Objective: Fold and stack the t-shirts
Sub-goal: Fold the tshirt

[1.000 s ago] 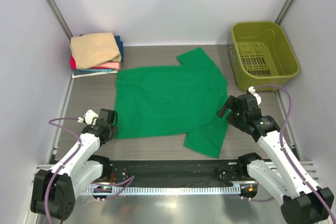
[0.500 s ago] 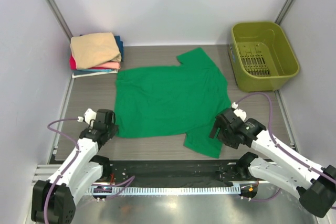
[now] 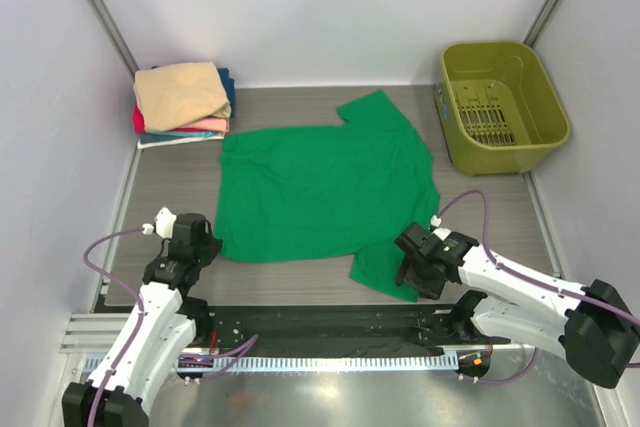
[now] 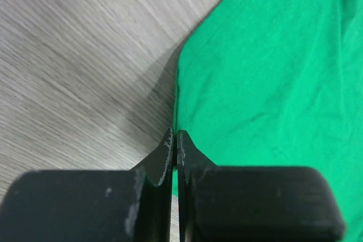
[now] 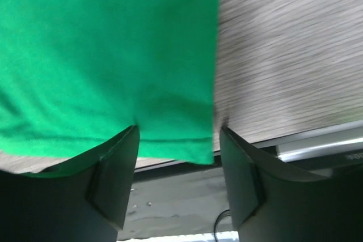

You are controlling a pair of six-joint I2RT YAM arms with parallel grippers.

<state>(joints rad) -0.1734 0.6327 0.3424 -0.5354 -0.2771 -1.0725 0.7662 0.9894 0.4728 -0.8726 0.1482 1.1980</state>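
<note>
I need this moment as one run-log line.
green t-shirt: spread flat, unfolded | left gripper: shut, at its hem edge | right gripper: open, astride near sleeve hem | folded stack: far left

Your site is a robotics test cell in a laboratory, not a home or a shop. Grounds: you work inside a booth of plain pale grey wall panels [image 3: 300,7] held by bare aluminium corner posts [image 3: 95,2]. The grey wood-grain laminate tabletop [image 3: 170,187] ends at a metal mounting rail [image 3: 330,360] on the near edge, where your white-and-black left arm [image 3: 150,312] and right arm [image 3: 520,282] are fixed. Mauve cables [image 3: 100,243] loop loose from both wrists. An olive-green slotted plastic bin [image 3: 505,97] stands in the far right corner.
</note>
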